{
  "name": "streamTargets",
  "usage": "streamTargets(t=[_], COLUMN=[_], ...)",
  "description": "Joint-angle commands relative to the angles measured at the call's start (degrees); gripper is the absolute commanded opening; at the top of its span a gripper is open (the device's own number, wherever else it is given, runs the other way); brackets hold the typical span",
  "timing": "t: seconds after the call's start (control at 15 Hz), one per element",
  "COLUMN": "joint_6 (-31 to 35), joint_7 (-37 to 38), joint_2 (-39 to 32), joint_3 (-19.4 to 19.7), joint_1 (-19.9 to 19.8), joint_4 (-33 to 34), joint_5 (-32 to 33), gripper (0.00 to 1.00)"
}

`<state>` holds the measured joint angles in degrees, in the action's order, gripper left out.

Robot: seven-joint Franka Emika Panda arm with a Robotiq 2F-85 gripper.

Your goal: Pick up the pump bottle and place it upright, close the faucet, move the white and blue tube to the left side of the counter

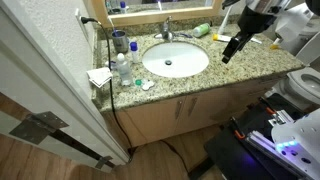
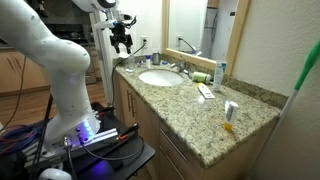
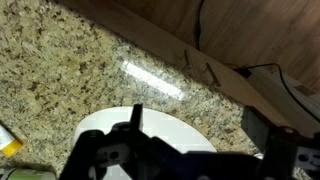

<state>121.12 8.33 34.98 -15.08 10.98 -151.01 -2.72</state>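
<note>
Bench [image 1: 250, 68]: speckled granite, oval sink.
Hand [image 1: 232, 50]: released, empty, above bench near sink.
Faucet [image 1: 167, 30]: behind sink.
Tube [image 2: 207, 92]: lying flat near bottle.
Bottle [image 1: 203, 30]: on its side beside faucet, long axis along mirror.

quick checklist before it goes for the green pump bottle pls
1. Gripper open and empty: ok.
2. Pump bottle in sight: ok, it lies on its side on the counter behind the sink.
3. Gripper lined up over the pump bottle: not ok, it hangs high above the counter and off to one side.
4. Tube out of the way: ok, it lies apart from the pump bottle.
5. Wrist view shows the pump bottle: ok, it shows part of it at the lower left edge.
6. Faucet shut: cannot tell, its handle is too small to make out.
</note>
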Motion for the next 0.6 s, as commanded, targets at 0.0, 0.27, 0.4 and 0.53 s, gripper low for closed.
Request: streamTargets(t=[0.0,0.27,0.4,0.53], joint_6=[-0.1,-0.5,0.1,-0.5], joint_7=[0.3,5.7,5.9,5.6], joint_2=[-0.1,-6.4,-8.6,-10.9], joint_3=[0.5,2.5,6.2,10.2], joint_1=[0.6,-3.5,-6.3,-9.2], joint_4=[0.1,4.3,6.4,9.6], joint_5=[0.4,-0.5,-0.5,-0.8], gripper=[1.0,1.0,1.0,1.0])
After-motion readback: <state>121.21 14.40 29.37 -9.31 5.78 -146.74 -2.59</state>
